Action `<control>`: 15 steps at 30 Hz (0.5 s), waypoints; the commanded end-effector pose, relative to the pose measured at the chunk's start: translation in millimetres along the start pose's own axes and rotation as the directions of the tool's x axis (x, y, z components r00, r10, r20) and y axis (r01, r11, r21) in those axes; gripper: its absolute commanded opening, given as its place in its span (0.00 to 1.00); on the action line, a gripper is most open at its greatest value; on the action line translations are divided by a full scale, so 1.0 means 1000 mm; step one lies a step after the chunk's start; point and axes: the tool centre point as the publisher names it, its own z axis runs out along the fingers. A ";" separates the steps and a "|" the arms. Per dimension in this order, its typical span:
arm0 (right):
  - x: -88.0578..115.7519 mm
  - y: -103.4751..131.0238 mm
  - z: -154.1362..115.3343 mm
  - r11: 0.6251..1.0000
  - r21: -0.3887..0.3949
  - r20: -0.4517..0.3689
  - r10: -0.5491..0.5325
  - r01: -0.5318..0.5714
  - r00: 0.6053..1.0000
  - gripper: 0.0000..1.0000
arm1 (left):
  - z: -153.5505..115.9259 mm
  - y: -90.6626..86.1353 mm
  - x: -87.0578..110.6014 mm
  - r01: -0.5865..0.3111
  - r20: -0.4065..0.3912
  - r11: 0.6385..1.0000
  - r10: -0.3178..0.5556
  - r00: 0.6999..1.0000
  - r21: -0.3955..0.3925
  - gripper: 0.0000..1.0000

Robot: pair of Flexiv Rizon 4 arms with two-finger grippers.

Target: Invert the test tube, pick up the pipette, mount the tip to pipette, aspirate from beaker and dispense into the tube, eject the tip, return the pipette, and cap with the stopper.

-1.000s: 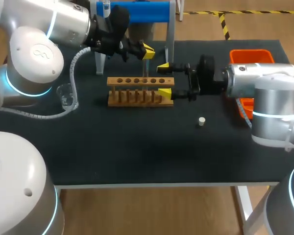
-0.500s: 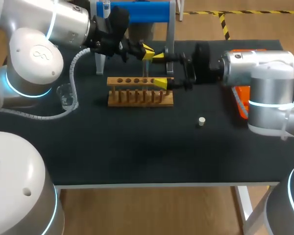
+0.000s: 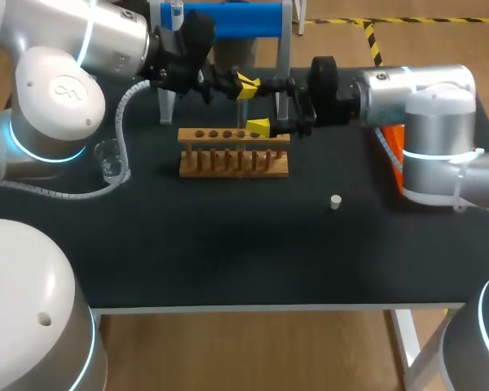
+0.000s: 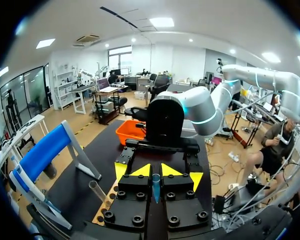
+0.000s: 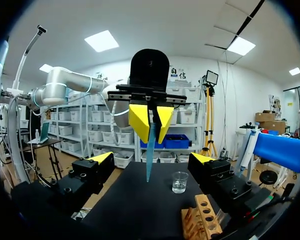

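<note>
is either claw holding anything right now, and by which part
The left claw is shut on a thin blue-green pipette tip, gripping its upper end so it hangs down. The right claw is open, holding nothing.

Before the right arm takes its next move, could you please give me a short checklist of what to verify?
1. Left claw shut on the pipette tip: ok, both fingers press it.
2. Right claw open: ok, fingers wide apart.
3. Tip between the right claw's fingers: ok, roughly centred, neither finger touching it.
4. Free length of tip below the left claw for a grasp: ok.
5. Tip end clear of the wooden rack: cannot tell from the head view.
6. Beaker and stopper out of the way: ok, both stand apart on the table.
</note>
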 end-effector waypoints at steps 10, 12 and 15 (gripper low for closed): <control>-0.003 -0.001 0.015 1.000 0.002 -0.030 0.007 -0.007 1.000 1.00 | 0.000 0.000 0.000 0.001 0.000 1.000 -0.001 1.000 -0.001 0.00; -0.002 -0.001 0.018 1.000 0.004 -0.034 0.007 -0.007 0.999 1.00 | 0.000 0.000 0.000 0.001 0.000 1.000 -0.001 1.000 -0.001 0.00; -0.002 0.000 0.020 1.000 0.006 -0.039 0.005 -0.005 0.999 1.00 | 0.000 0.000 0.000 0.001 0.000 1.000 -0.001 1.000 -0.001 0.00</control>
